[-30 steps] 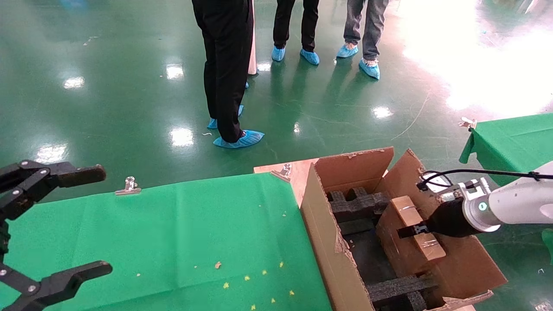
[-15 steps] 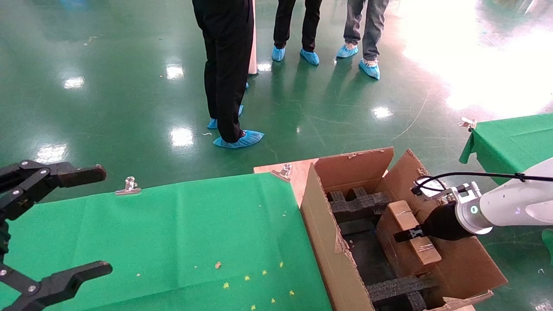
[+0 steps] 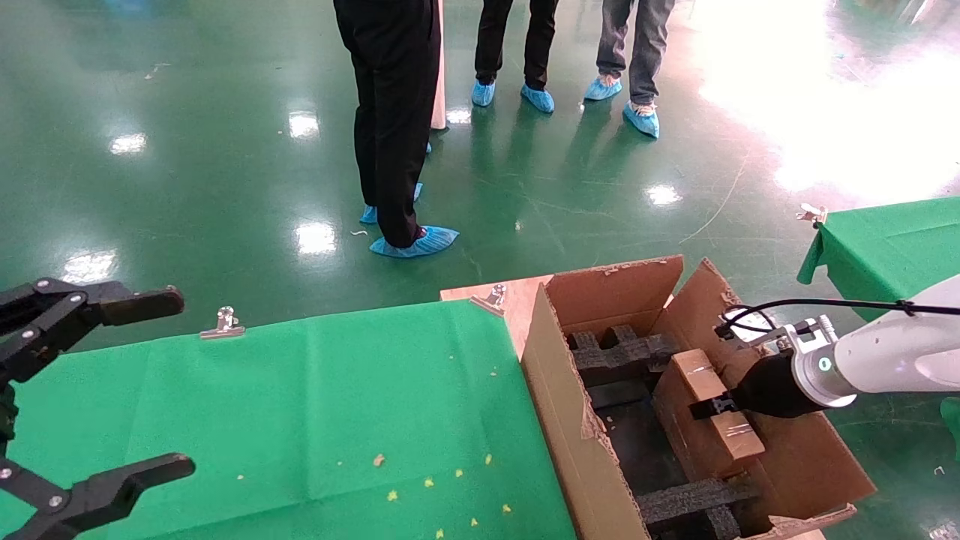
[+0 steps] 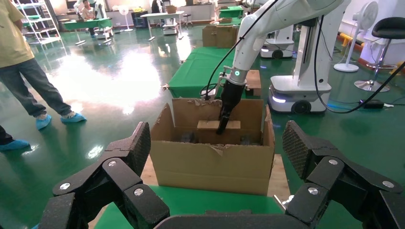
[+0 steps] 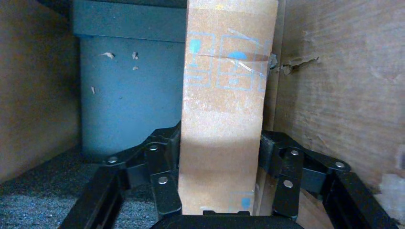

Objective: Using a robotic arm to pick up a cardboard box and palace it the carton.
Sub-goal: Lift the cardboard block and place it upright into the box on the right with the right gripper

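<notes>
The small brown cardboard box [image 3: 709,409] stands on edge inside the large carton [image 3: 570,420], close to its right flap. My right gripper [image 3: 709,407], on the white arm, is opening to release the box; in the right wrist view the box [image 5: 224,105] still stands between both black fingers [image 5: 165,176]. The left wrist view shows the box [image 4: 210,125] and the right gripper [image 4: 222,128] in the carton [image 4: 210,162] from across the table. My all-black left gripper [image 3: 112,390] hangs open and empty at the table's left end; it also shows in its own wrist view [image 4: 215,152].
Black foam blocks [image 3: 622,356] line the carton's floor. A green-clothed table [image 3: 315,405] with clips lies left of the carton. Three people [image 3: 394,120] stand on the green floor beyond. Another green table [image 3: 892,247] is at far right.
My right gripper and the box have moved slightly lower and to the left inside the carton. The left arm has not moved.
</notes>
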Controlling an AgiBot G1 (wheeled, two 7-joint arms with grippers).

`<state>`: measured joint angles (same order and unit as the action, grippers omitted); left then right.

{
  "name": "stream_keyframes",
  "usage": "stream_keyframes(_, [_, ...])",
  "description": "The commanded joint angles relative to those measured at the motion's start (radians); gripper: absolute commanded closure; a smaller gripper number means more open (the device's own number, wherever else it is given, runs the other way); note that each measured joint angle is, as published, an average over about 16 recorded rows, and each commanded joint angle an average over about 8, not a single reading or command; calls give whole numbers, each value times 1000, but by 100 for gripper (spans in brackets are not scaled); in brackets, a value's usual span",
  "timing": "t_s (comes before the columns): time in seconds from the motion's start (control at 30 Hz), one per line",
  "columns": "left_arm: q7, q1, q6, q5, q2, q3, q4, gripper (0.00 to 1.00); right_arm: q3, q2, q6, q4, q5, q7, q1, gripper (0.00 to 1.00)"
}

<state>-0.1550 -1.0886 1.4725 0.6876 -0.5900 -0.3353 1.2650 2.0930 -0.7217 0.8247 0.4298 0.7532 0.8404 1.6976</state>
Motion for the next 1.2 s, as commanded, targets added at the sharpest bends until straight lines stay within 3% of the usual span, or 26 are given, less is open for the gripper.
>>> stream_keyframes(0.03, [0,0,0,0,0,0,0,0,1,1,-1,2,1,1,1,0])
stream_keyframes(0.67, [0,0,0,0,0,0,0,0,-11,20,-15,38,9,-19,68,0])
stream_keyframes(0.97, [0,0,0,0,0,0,0,0,-26,45,-42,103,24,-36,159,0])
stream_keyframes(1.2, [0,0,0,0,0,0,0,0,-54,82,-64,222,39,-72,275,0])
